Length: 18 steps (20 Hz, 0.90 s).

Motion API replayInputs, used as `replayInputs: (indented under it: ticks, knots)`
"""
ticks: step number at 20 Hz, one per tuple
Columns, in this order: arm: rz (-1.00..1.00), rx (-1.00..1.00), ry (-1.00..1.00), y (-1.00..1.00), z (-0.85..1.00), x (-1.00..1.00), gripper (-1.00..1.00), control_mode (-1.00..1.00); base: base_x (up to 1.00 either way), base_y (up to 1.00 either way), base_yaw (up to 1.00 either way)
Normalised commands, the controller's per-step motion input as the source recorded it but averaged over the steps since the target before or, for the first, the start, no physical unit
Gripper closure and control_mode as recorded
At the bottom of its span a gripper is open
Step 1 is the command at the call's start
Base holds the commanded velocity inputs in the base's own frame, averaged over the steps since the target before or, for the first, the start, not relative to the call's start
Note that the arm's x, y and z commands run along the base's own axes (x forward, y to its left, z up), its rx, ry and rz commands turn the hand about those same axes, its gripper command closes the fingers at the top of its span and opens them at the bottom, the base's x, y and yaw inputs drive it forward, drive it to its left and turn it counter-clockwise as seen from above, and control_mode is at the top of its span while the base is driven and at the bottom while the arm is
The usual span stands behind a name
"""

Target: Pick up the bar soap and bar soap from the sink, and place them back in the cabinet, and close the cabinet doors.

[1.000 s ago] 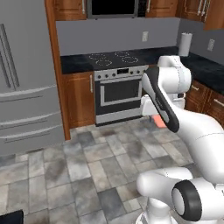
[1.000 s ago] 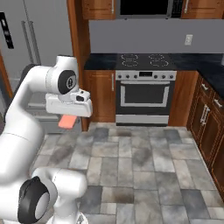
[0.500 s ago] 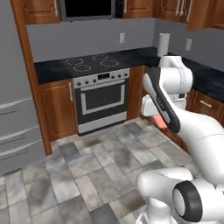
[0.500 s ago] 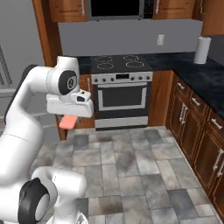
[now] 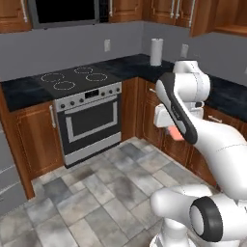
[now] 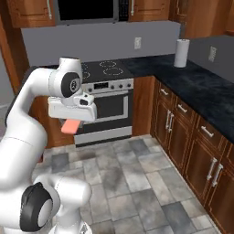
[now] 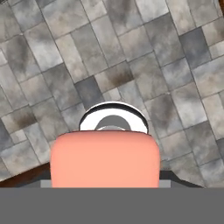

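I held a pink bar of soap (image 7: 104, 159) between my fingers, closed on it; in the hand view it filled the lower middle, with grey stone floor tiles (image 7: 144, 61) far below. In the right base view the soap (image 6: 71, 125) hung just under my gripper (image 6: 72, 122), up in the air in front of the stove (image 6: 103, 104). In the left base view the same bar (image 5: 174, 133) peeked out beneath my gripper (image 5: 172, 130), with my arm partly across it, near the low cabinets (image 5: 164, 126) on the right.

The stove stood at the far wall, its black cooktop (image 5: 73, 78) with four rings under a dark microwave (image 5: 65, 11). A dark counter (image 6: 201, 90) ran along the right side, and a roll of paper towels (image 6: 182, 53) stood upright on it near the far corner.
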Motion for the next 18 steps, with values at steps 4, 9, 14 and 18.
replayInputs:
  ticks: [4,9,14,18]
  knots:
    - [0.00,0.00,0.00,0.00,0.00,0.00,1.00,1.00,0.49,0.00,-0.49]
    - [0.00,0.00,0.00,0.00,0.00,0.00,1.00,1.00,0.57,0.00,-0.50]
    - [0.00,0.00,0.00,0.00,0.00,0.00,1.00,1.00,0.71,0.10,-0.47]
    - [0.00,0.00,0.00,0.00,0.00,0.00,1.00,1.00,0.78,0.27,-0.44]
